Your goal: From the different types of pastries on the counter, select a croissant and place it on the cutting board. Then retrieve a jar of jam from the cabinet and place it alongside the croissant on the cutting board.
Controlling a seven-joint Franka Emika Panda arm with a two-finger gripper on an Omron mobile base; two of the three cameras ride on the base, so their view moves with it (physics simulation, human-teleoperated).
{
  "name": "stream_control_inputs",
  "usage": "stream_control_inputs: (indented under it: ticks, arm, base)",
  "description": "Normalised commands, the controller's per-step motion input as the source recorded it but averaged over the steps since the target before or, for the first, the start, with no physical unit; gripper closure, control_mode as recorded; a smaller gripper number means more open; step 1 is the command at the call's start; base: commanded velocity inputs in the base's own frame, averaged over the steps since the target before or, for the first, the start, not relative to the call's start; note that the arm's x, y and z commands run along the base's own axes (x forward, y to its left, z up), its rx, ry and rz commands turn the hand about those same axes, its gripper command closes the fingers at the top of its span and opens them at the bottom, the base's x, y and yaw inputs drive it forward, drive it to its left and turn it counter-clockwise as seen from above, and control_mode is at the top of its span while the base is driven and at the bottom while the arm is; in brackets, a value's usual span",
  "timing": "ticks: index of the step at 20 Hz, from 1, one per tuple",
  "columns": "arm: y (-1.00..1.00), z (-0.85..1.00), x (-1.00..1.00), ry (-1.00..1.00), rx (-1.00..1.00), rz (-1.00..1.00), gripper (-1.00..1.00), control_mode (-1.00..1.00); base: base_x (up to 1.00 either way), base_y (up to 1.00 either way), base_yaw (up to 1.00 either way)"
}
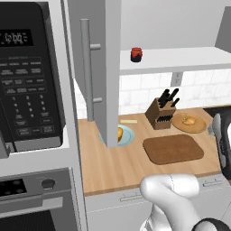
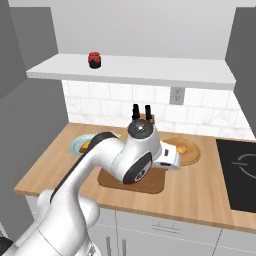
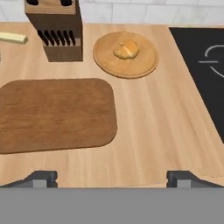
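The croissant (image 3: 126,50), a small golden-tan lump, lies on a tan round disc (image 3: 144,65) beyond the dark brown cutting board (image 3: 57,113). The board is bare. My gripper (image 3: 112,179) hovers open above the counter (image 3: 166,131), near the board's right corner, with nothing between its fingertips (image 3: 41,178). The croissant (image 1: 189,121) also shows right of the knife block, and the board (image 1: 173,149) in front of it. An orange-yellow pastry (image 1: 120,134) sits on a blue plate. The jar of jam (image 1: 136,54) (image 2: 95,59) stands on the white shelf (image 1: 180,59) of the cabinet, whose door (image 1: 108,67) is open.
A knife block (image 3: 57,30) stands behind the board, with a pale stick (image 3: 13,38) to its left. A black cooktop (image 3: 205,65) borders the counter on the right. The microwave (image 1: 27,76) hangs at the left. The open cabinet door's edge reaches down to the blue plate (image 1: 128,135).
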Motion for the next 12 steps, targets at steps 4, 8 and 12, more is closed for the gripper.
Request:
stream_control_inputs:
  ticks: [4, 8, 12]
  arm:
    - [-0.49, 0.0, 0.7, 0.36, -0.13, -0.14, -1.0, -1.0]
    - [-0.6, -0.21, 0.99, 0.22, 0.04, -0.16, -1.0, -1.0]
    - [-0.74, -0.77, 0.8, 0.0, 0.31, -0.09, -1.0, -1.0]
  base:
    - [0.0, 0.0, 0.0]
    - [0.0, 0.0, 0.0]
    - [0.0, 0.0, 0.0]
